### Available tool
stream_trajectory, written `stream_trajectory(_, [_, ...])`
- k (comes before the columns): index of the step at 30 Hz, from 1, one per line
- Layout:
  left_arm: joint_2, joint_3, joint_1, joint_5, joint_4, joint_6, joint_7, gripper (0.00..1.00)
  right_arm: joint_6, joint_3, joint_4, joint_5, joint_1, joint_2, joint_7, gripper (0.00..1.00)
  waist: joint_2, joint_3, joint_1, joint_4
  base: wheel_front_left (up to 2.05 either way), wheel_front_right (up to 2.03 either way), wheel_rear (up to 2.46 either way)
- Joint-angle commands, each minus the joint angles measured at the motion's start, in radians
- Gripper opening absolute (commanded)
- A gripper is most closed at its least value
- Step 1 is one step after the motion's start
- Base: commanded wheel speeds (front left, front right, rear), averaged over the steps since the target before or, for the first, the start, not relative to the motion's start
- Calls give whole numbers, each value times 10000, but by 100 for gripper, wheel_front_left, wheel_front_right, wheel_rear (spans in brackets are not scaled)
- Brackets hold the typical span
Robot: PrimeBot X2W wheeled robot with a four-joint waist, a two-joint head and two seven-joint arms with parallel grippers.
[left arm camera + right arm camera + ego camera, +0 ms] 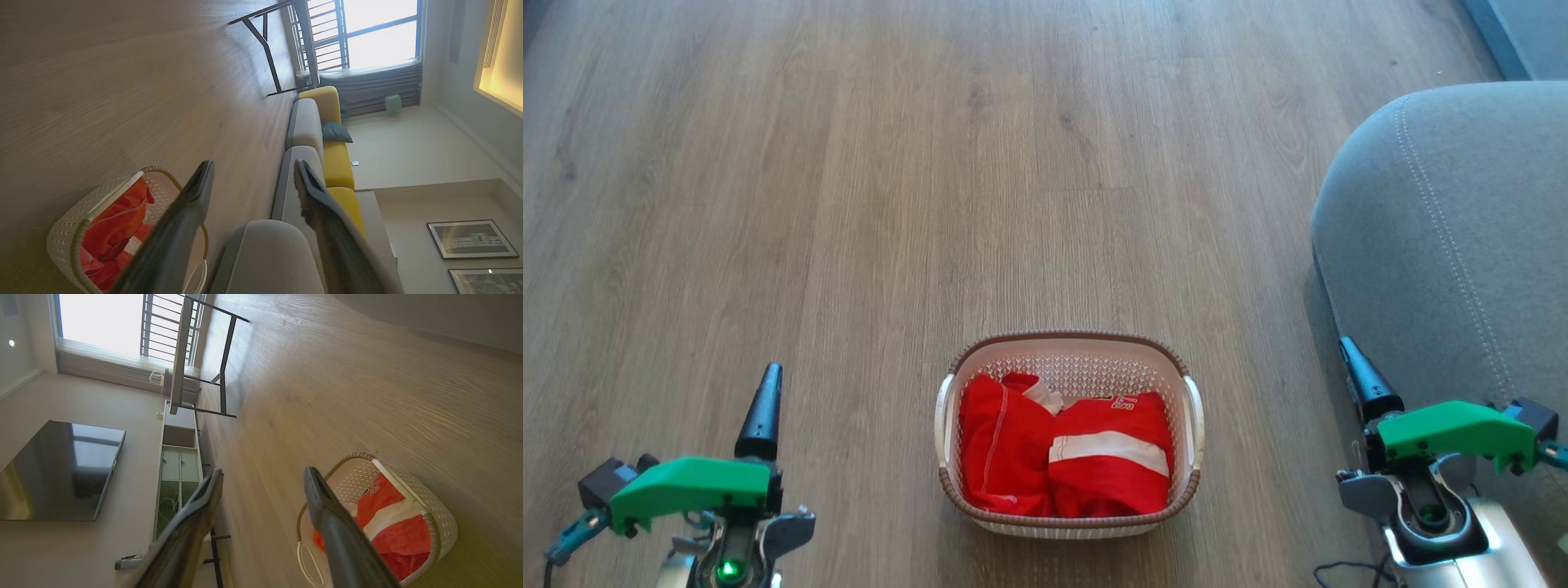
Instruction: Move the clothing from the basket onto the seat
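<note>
The cream basket (1066,336) stands on the wooden floor straight ahead, between my two arms. Red clothing (1054,461) lies bunched inside it; one piece shows a broad white stripe, another thin white piping. The grey seat (1445,237) with its double stitching rises at the right. My left gripper (766,392) hangs open left of the basket, and my right gripper (1356,363) hangs open to its right, in front of the seat's edge. In the left wrist view the open gripper (254,165) has the basket (61,241) and clothing (114,232) at lower left. The right wrist view shows the open gripper (264,471), basket (433,514) and clothing (392,526).
Bare wooden floor (849,204) stretches ahead and to the left. Farther off stand a dark-legged table (269,53), a grey sofa with yellow backs (335,159), a wall-mounted television (61,469) and a low cabinet (179,469).
</note>
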Motion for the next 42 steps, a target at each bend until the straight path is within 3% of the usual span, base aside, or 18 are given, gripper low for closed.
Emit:
stream_trajectory(1, [252,40,-677,440,-240,-25,-129,100,24,181,-247,-393,-706,-268,-169,100,0,9,0,0,0,0,0])
stream_trajectory(42, [452,-361,-1615,6603,-22,-50,-1314,100,47,1582,473,-5613,-2046,-617,-1344,100,0,212,0,80,0,0,0])
